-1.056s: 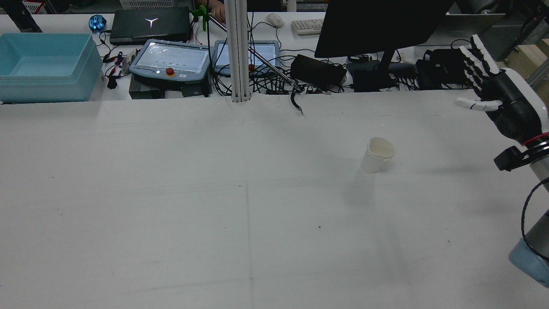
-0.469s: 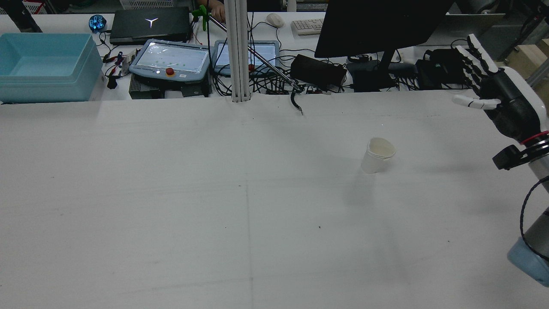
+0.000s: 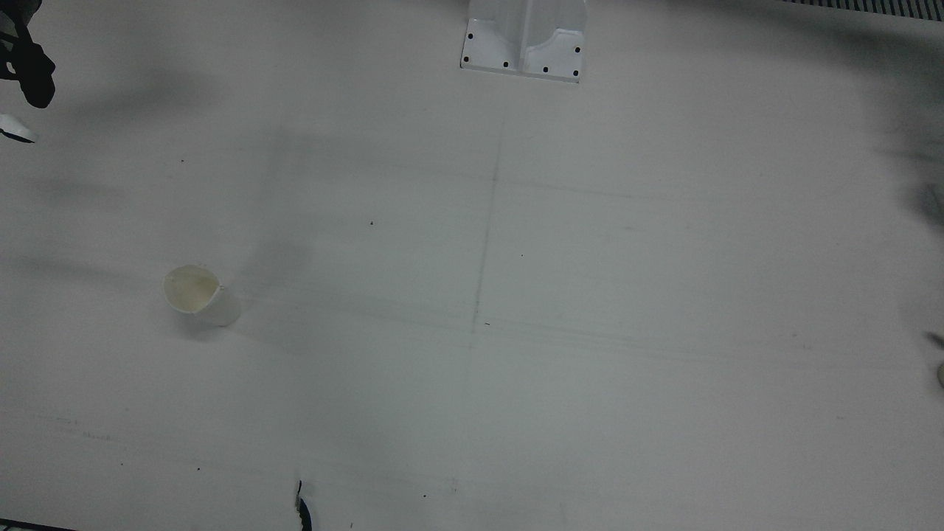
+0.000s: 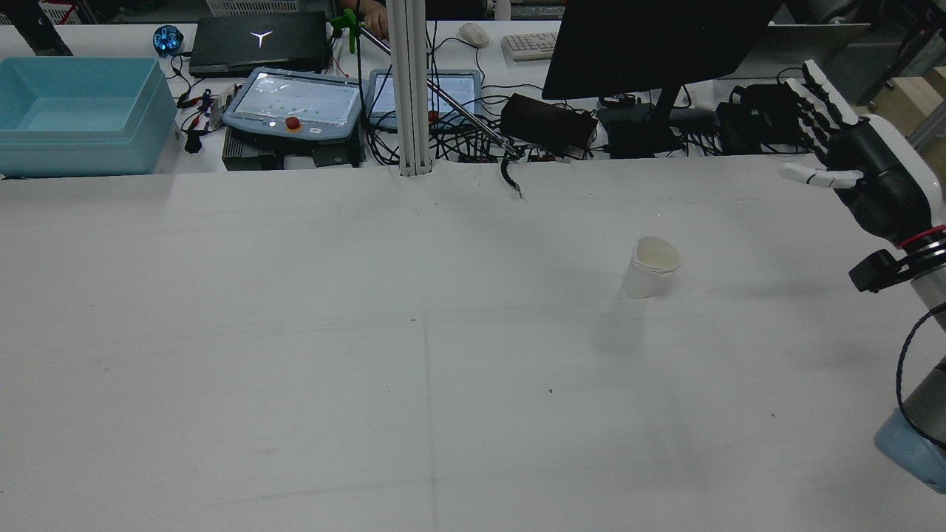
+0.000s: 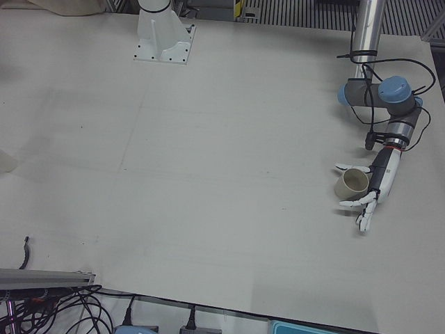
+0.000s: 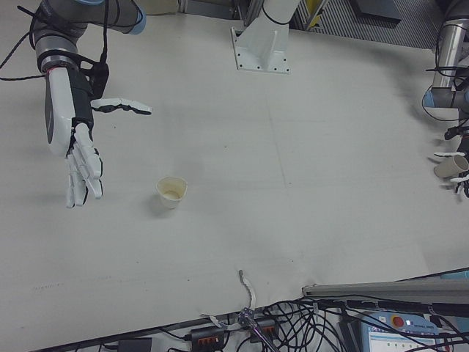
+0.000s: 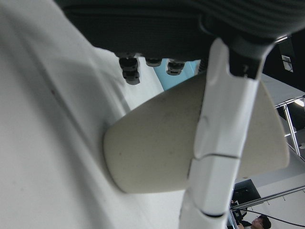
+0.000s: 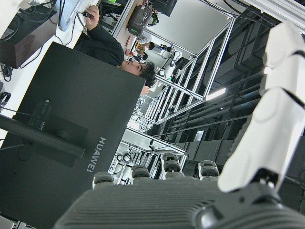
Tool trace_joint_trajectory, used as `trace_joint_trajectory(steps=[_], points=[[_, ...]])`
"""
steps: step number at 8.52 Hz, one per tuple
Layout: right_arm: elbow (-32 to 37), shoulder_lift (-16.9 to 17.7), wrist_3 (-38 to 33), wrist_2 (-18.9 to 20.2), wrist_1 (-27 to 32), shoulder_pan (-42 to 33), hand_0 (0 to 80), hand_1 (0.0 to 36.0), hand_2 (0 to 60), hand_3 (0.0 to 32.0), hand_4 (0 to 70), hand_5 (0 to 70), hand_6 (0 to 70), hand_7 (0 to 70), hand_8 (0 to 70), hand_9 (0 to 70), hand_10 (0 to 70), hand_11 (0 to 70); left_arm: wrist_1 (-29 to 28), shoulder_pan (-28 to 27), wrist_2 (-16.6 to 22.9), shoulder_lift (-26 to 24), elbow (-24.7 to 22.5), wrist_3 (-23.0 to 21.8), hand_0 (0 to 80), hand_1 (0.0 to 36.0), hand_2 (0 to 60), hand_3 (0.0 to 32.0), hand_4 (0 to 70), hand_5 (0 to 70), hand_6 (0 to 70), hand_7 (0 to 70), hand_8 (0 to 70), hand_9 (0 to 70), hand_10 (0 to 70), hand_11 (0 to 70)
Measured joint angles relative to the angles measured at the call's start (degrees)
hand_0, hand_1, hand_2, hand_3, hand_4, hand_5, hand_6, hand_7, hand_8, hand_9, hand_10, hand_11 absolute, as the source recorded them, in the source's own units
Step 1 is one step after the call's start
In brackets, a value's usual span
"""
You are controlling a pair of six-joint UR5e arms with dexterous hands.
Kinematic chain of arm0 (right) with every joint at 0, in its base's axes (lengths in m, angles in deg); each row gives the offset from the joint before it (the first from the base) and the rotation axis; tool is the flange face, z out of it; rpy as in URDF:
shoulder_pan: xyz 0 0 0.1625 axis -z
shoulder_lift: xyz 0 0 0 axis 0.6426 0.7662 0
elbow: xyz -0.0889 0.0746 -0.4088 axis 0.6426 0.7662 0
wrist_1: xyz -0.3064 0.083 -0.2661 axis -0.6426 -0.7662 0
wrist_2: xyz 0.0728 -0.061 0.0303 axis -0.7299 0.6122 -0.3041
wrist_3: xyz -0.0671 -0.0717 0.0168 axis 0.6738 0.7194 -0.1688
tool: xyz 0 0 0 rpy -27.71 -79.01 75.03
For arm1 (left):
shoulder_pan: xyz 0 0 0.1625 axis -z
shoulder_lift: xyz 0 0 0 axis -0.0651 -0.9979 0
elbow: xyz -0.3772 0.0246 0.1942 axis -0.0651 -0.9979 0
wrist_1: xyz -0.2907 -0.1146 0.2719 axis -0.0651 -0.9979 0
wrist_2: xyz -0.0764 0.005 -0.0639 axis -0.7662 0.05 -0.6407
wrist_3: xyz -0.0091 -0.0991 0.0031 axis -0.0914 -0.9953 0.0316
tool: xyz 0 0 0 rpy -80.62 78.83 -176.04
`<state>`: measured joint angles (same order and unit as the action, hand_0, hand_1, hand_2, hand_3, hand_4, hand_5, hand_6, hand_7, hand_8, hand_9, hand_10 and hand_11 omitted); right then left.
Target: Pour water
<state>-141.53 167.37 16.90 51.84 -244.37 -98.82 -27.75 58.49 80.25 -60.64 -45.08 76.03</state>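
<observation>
At the table's left edge, my left hand cradles a beige cup between spread fingers. My right hand hovers empty, fingers splayed, beside the upright white cup.

A robotics lab. Teach pendants, a monitor and cables crowd the bench. Aluminium framing stands behind.

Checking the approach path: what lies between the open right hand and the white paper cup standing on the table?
Nothing: right-front view shows only bare white table between the right hand and the white paper cup.
</observation>
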Motion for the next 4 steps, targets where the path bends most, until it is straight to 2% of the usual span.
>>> trace_joint_trajectory(steps=[2,3,4], points=[[0.0,0.0,0.0,0.0,0.0,0.0,45.7,12.8,16.7,16.4,0.0,4.1,9.3,6.2,3.0,1.4,0.0,0.0,0.3,0.0,0.0,-0.1,0.0,-0.1,80.0,20.9,0.0,0.0,58.5,70.0,10.0,11.1,1.0,0.8,8.8,14.7],[0.0,0.0,0.0,0.0,0.0,0.0,45.4,12.9,16.9,16.4,0.0,4.1,9.2,6.2,2.8,1.0,0.0,0.0,0.9,0.0,0.0,-0.2,-0.1,-0.2,80.0,34.1,0.0,0.0,60.8,70.0,13.4,15.7,2.0,1.7,10.8,19.0],[0.0,0.0,0.0,0.0,0.0,0.0,45.5,13.0,17.0,16.8,0.0,4.1,9.2,6.1,2.9,1.3,0.0,0.0,1.6,0.0,0.0,-0.2,-0.2,-0.6,80.0,36.0,5.5,0.0,58.8,70.0,14.0,16.4,3.7,1.8,11.6,20.8]])
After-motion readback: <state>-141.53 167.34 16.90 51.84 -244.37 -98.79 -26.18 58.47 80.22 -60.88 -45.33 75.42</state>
